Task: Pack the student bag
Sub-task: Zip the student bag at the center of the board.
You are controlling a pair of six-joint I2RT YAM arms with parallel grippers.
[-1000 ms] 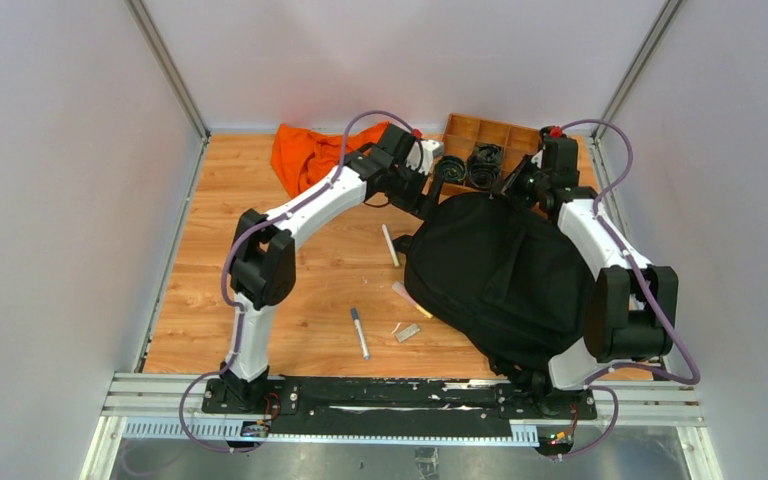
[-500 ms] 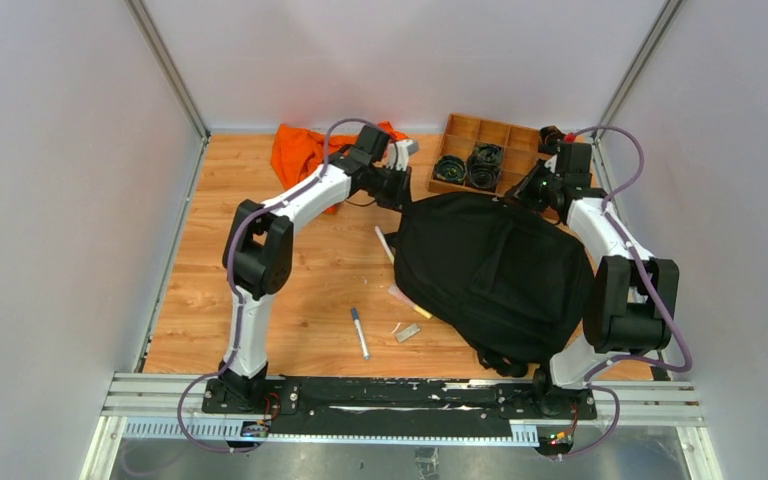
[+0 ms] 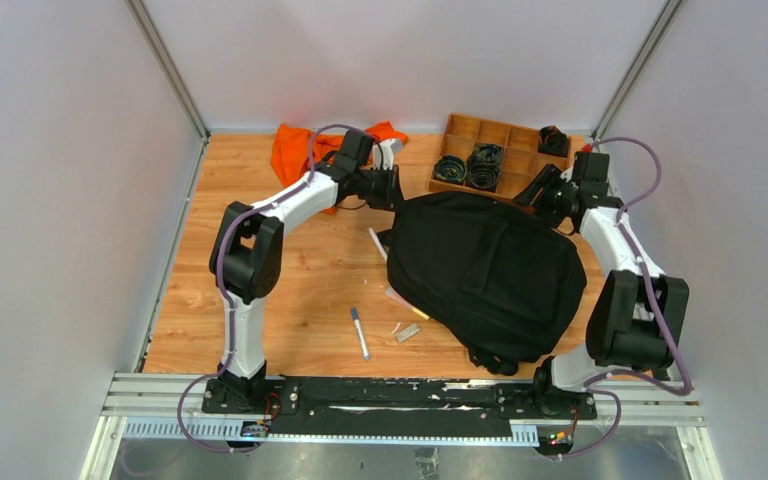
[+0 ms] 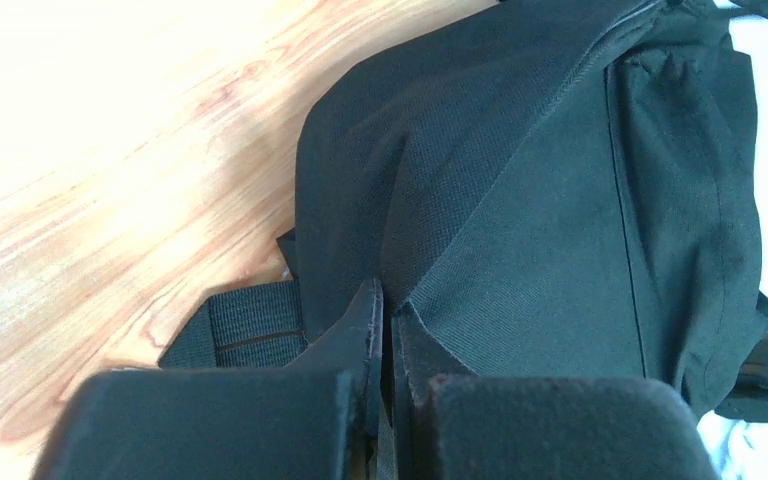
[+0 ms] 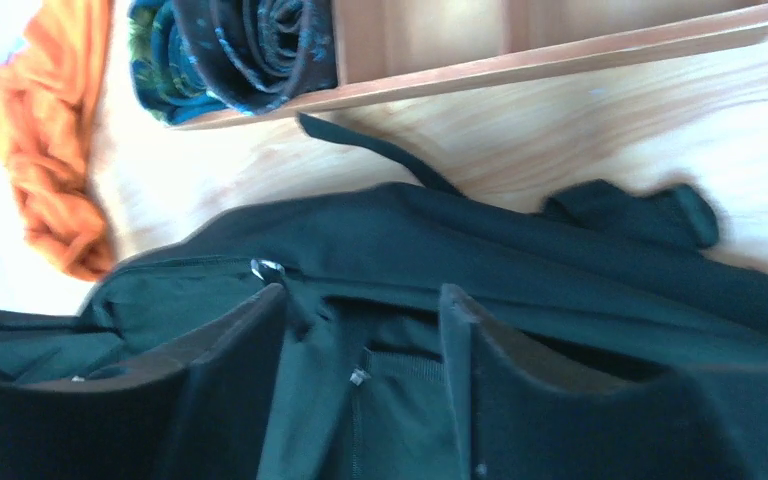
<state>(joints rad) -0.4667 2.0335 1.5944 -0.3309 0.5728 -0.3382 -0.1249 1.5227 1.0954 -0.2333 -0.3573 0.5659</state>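
No legible text, label, brand, number or sign in any view; student bag [image 3: 480, 270] fabric unmarked.

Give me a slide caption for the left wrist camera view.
Left gripper shut on a fold of the black backpack, which lies on a wooden table.

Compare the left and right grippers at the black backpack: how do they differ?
The left gripper is shut, pinching a fold of the student bag; the right gripper is open, jaws apart over the fabric. The left is at the bag's far-left corner, the right at its far-right corner. Both are at the bag's far end.
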